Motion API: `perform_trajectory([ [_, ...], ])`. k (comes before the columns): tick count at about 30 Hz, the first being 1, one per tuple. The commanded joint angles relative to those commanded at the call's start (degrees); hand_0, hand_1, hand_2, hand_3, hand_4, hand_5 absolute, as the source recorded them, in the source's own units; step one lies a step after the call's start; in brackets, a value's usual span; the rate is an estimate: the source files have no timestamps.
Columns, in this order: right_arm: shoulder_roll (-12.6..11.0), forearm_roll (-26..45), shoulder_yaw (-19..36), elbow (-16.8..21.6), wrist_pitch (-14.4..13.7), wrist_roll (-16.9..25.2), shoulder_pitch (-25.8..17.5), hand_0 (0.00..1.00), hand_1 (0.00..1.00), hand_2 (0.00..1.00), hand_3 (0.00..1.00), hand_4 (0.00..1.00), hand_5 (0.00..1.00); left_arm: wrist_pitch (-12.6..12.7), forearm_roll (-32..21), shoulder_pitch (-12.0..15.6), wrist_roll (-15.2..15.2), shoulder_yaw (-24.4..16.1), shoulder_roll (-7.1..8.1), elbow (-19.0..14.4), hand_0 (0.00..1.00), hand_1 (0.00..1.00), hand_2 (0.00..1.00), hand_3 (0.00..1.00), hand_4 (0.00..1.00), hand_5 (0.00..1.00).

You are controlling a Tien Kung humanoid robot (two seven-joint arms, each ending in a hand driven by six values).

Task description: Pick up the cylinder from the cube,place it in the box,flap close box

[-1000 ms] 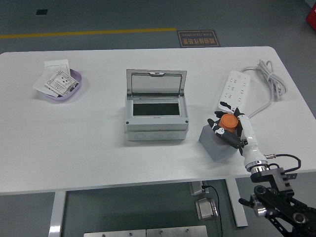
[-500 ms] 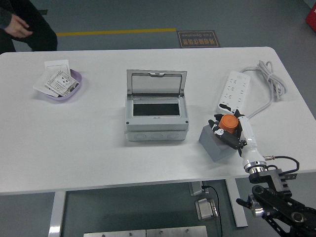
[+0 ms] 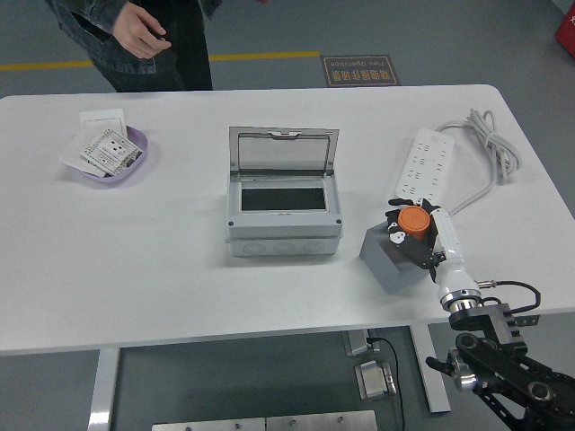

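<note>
**Right hand closed on the cylinder, lift not begun**

My right hand (image 3: 415, 235) has its dark fingers curled around the orange cylinder (image 3: 413, 218), which sits on top of the grey cube (image 3: 389, 260) near the bench's front right corner. I judge the grasp to be set, but the cylinder's base looks to be resting on the cube, so the pick-up is not yet done. My left arm is out of view.

Over the last second the hand, cylinder and cube have hardly shifted; the wrist has only settled slightly. The clearer change is at the bench's far left corner: a person (image 3: 135, 36) in dark clothing has walked in there, one hand (image 3: 142, 29) hanging free and touching nothing on the bench. That means I should watch that side, though the path to the box lies well away from it.

The grey box (image 3: 284, 215) stands at the middle of the bench (image 3: 180, 287), flap (image 3: 284, 151) raised and tilted back, its dark opening free to receive the cylinder. A white power strip (image 3: 424, 164) lies just beyond the cube, its cable looping toward the right edge. A lilac dish (image 3: 133, 162) of printed cards sits near the left edge; their print is too small to read, as is the floor sign past the far edge.
</note>
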Motion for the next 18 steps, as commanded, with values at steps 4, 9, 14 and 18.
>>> perform_trajectory([
  [4,0.0,-0.9,0.3,0.6,0.0,-0.4,0.2,0.537,0.497,0.488,0.408,0.073,0.002,0.1,0.7,0.0,0.0,-0.9,-0.09,0.0,0.664,0.726,0.651,0.674,0.621,0.099],
  [9,-0.2,-2.6,0.8,1.4,-0.1,-1.3,0.8,0.536,0.467,0.464,0.34,0.158,0.002,0.0,1.6,0.0,0.2,-1.8,-0.17,0.0,0.664,0.723,0.65,0.671,0.622,0.099],
  [14,-0.6,-4.4,0.8,2.3,-0.2,-2.3,2.0,0.383,0.257,0.291,0.212,0.034,0.002,-0.1,3.6,0.2,0.9,-3.8,-0.2,0.0,0.665,0.723,0.65,0.671,0.624,0.105],
  [18,-1.0,-6.5,0.9,3.5,-0.5,-3.4,3.1,0.373,0.246,0.285,0.209,0.026,0.002,-0.2,4.7,0.3,1.4,-4.8,-0.26,0.0,0.663,0.723,0.65,0.669,0.625,0.105],
])
